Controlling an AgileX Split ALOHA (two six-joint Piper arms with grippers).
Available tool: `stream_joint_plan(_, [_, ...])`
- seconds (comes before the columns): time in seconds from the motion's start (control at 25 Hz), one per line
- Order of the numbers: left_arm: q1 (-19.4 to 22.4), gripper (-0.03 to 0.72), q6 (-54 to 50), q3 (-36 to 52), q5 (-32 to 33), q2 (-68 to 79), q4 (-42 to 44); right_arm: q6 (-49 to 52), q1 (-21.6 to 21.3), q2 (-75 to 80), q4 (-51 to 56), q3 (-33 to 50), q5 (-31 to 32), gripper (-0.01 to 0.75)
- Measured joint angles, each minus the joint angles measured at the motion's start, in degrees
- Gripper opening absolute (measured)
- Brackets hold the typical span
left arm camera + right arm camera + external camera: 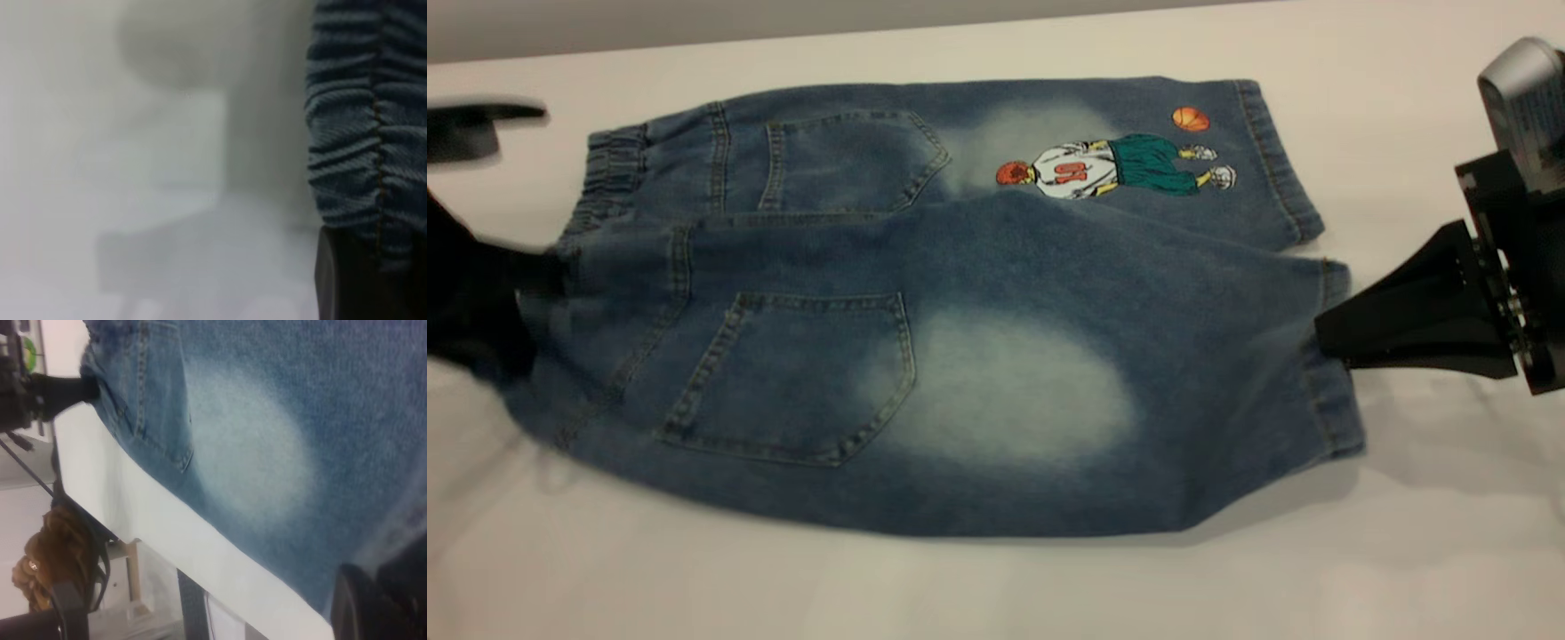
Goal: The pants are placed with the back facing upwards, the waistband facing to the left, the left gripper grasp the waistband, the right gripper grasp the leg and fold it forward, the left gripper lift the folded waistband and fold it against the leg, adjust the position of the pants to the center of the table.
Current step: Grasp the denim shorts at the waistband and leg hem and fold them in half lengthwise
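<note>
A: Where do the pants [925, 302] lie, and what is the cloth like?

B: Spread back-up on the table [996, 587], a matte white top much wider than they are. They are soft washed denim, mid blue, with two five-sided patch pockets outlined in double stitching.

A: And the waistband [605, 178]?

B: At the end of the pants away from the hems. In the left wrist view it is a tightly ruched, ribbed band of darker denim [363, 120] with a seam running down it.

A: Is the left gripper [525, 276] holding it?

B: Its black fingers are clamped on the waistband at the near pocket's side.

A: The leg [1049, 391]?

B: It is the nearer one, plain, with a large pale faded oval beside the pocket and a stitched hem. It overlaps the farther leg, which carries a cartoon basketball player [1116, 167] and an orange ball.

A: And the right gripper [1334, 338]?

B: Its tapered black fingers pinch the leg's hem, closed on the cloth, and the hem puckers there.
</note>
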Motion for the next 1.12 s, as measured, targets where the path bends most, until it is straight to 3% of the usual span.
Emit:
stream_joint_plan(0.28, [-0.1, 0.162, 0.0, -0.1, -1.1, -5.1, -1.0, 0.0, 0.0, 0.0, -2.1, -0.7, 1.2, 0.015])
stream_joint_plan(0.44, [-0.1, 0.162, -0.1, -0.2, -0.9, -5.1, -1.0, 1.2, 0.0, 0.2, -7.0, -0.1, 1.1, 0.068])
stream_joint_plan(0.88, [-0.1, 0.162, 0.1, -0.2, -0.9, -5.1, -1.3, 1.8, 4.1, 6.2, -7.6, 1.7, -0.7, 0.501])
stream_joint_plan(1.12, [-0.1, 0.162, 0.1, -0.2, -1.1, -5.1, -1.0, 6.1, 4.6, 6.4, -10.2, 2.0, -0.7, 0.542])
